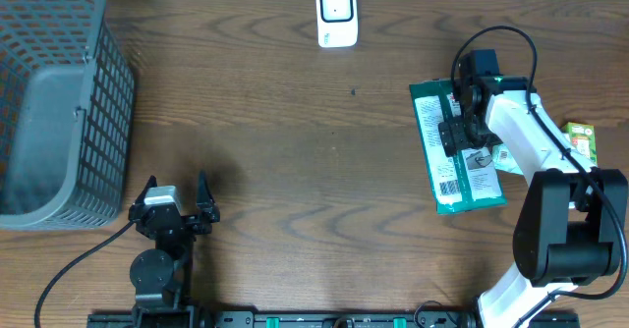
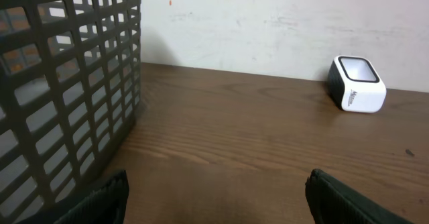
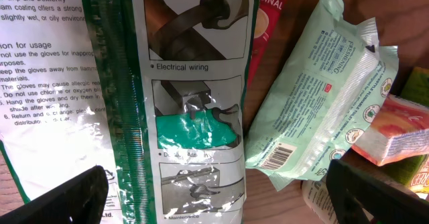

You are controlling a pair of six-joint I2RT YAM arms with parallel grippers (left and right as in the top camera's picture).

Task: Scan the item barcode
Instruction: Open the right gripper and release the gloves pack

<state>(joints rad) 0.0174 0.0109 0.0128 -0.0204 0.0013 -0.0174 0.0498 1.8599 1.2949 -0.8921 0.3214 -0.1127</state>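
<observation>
Overhead, right gripper: poised over the upper half of the glove packet, jaws spread wide, gripping nothing.
Overhead, glove packet: flat on the table, right side, printed back face up, long axis running away from the robot with a slight tilt; directly beneath the right gripper, far end partly hidden by the arm; contact with the fingers impossible to tell.
Overhead, barcode: on the packet's near left part, face up, uncovered, closer to the robot than the gripper.
Overhead, scanner: white, at the table's far edge, well apart from the packet, off to its left.
Right wrist, fingers: dark, at the two lower corners, far apart; one over the packet's white text panel, the other over the neighbouring packs.
Right wrist, pale green packet: just beside the glove packet on its right, own barcode showing.
Right wrist, red packet: between the two, mostly covered.
Right wrist, orange pack: at the right edge, touching the pale green packet.
Overhead, left gripper: near the table's front left, jaws spread, empty, well apart from the glove packet.
Overhead, basket: dark grey mesh, far left.
Overhead, green box: right edge of the table, beyond the arm.
</observation>
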